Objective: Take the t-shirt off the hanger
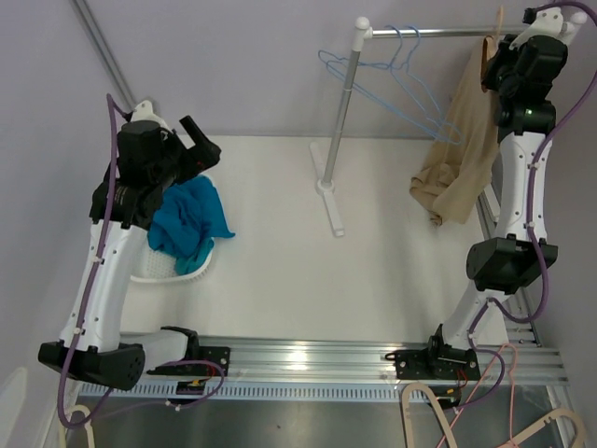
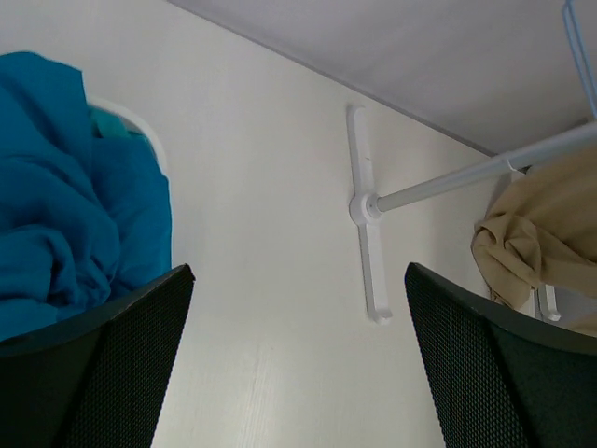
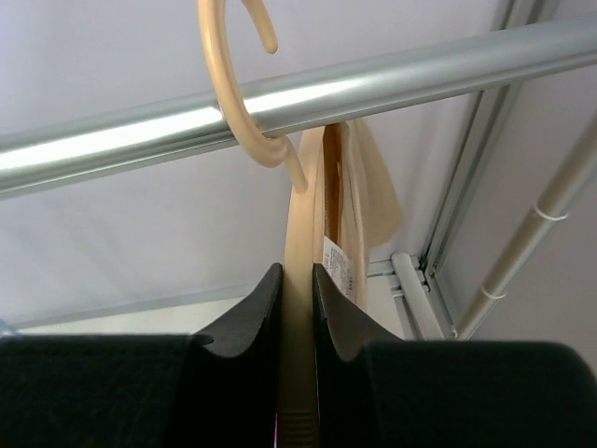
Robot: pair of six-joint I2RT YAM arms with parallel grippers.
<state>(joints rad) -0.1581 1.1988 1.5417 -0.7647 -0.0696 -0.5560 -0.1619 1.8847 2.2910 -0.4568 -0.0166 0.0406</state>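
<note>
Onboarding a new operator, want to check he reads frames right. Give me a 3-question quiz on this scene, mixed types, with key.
1. Short answer: what does the blue cloth lie in?
2. True or false: the left gripper is open.
3. Multiple choice: the right gripper is shut on
A. the blue cloth
B. the hanger
C. nothing

Key
1. The basket.
2. True: its fingers stand wide apart with nothing between them.
3. B: the jaws clamp the hanger just below its hook, with the t-shirt hanging from it.
</note>
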